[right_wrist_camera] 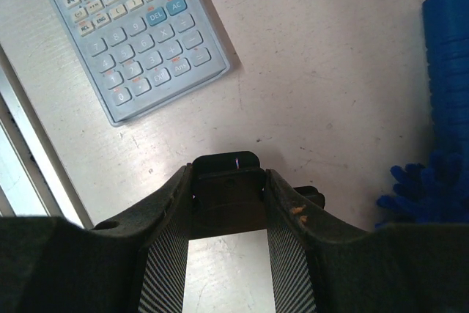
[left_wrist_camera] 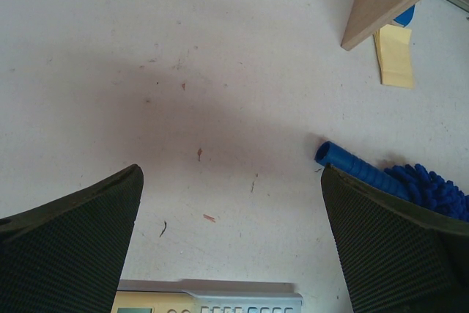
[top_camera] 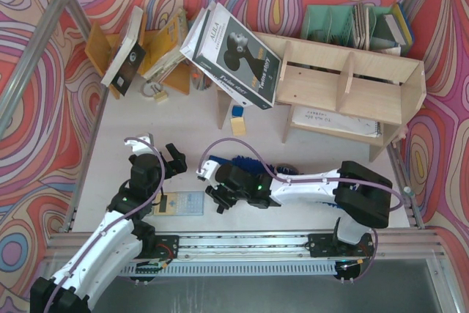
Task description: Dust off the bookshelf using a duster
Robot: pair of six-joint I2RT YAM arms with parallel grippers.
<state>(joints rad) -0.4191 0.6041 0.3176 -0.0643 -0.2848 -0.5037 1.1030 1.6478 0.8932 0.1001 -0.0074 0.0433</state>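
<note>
The long bright blue fluffy duster (top_camera: 248,160) with its ribbed blue handle lay flat on the white table top (left_wrist_camera: 183,71), and neither gripper touched it. It was just beside the right gripper (right_wrist_camera: 227,196), on that gripper's right side, and ahead and to the right of the left gripper (left_wrist_camera: 231,174). The right gripper's fingers stood a little apart, holding a small black object. The left gripper's fingers were spread wide, empty.

One grey pocket calculator (right_wrist_camera: 135,34) lay ahead of the right gripper, to its left. The pale plywood bookshelf (top_camera: 344,86) stood well beyond both grippers, with one yellow pad of notes (left_wrist_camera: 394,56) near its leg.

The table top carried small marks and specks. Cloth walls (top_camera: 29,71) with red, purple and yellow swirls closed it on three sides. I counted one duster, one bookshelf, one calculator and two grippers.
</note>
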